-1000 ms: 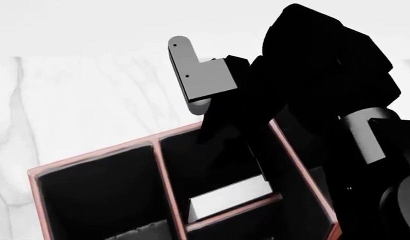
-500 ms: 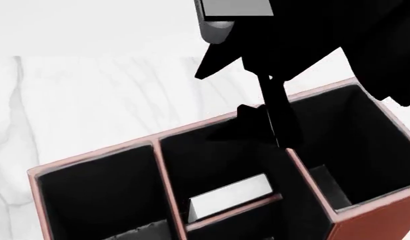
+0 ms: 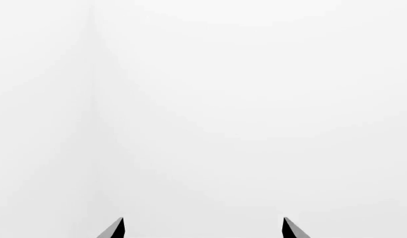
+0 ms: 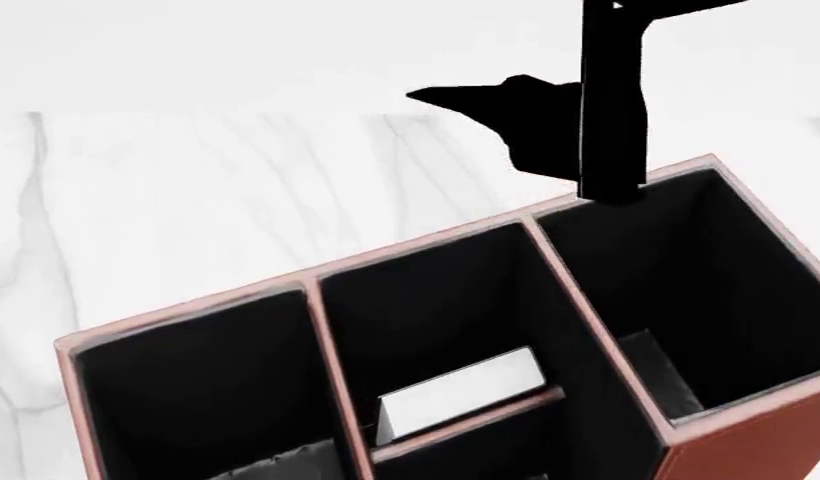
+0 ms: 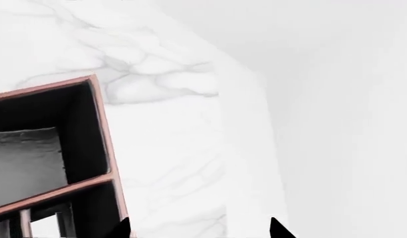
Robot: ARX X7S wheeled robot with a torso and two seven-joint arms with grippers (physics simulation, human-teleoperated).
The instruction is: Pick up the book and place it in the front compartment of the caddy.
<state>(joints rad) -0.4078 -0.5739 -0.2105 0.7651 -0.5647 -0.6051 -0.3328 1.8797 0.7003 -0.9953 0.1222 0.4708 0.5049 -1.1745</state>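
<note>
So the caddy (image 4: 610, 330) fills most of my head view, big reddish-brown box with black lining and thin partitions, sitting on the white marble table (image 4: 183, 190). Well below my right gripper (image 5: 198, 230), down in the middle cell, there's the book (image 4: 457, 395), standing on edge against the low cross partition with only its white page edges showing. I'd guess it's light and stiff, a thin hard slab with a smooth cover that could slide, so if I ever had to take it again I'd pinch across the flat covers near the top edge, not the pages. Looks pretty much placed to me, though whether that cell counts as the front one I can't say for sure. My right jaws are spread apart with nothing between the tips, just caddy corner and marble under them. Left gripper (image 3: 202, 229) is also spread and empty, facing blank white, nowhere near anything. Compared with a second ago, my right arm has lifted out of the caddy and now sits high above its far rim, while the book hasn't budged.
</note>
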